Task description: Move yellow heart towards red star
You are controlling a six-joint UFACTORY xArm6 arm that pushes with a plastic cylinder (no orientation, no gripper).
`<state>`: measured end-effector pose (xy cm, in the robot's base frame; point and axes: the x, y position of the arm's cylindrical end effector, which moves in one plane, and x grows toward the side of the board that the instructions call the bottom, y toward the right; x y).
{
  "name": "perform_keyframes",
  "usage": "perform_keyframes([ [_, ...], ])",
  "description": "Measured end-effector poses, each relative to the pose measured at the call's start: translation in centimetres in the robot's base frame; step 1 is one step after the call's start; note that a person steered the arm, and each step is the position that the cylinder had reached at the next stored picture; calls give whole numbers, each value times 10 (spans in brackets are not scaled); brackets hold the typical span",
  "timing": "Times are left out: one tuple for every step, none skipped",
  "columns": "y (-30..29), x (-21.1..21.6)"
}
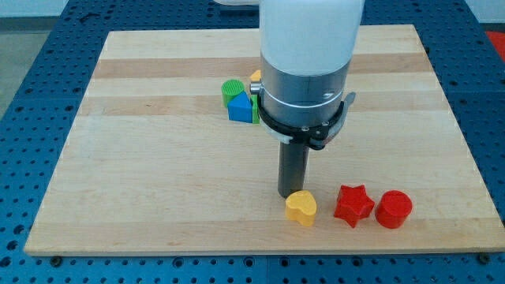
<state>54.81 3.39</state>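
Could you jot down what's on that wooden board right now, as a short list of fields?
board: wooden board on a blue perforated table
my tip: just above and left of the yellow heart
yellow heart: near the view's bottom
red star: right of the heart, small gap
red cylinder: right of the star
far cluster: green cylinder, blue block, partly hidden yellow block

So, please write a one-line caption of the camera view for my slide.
My tip touches the yellow heart block from the upper left, with the red star block just right of it.
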Motion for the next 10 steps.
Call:
perform_keyframes([
  [0,-16],
  [-15,-27],
  [-52,7],
  [-61,44],
  [-52,48],
  [-50,36],
  [-31,36],
  [-13,36],
  [-7,36],
  [-19,20],
])
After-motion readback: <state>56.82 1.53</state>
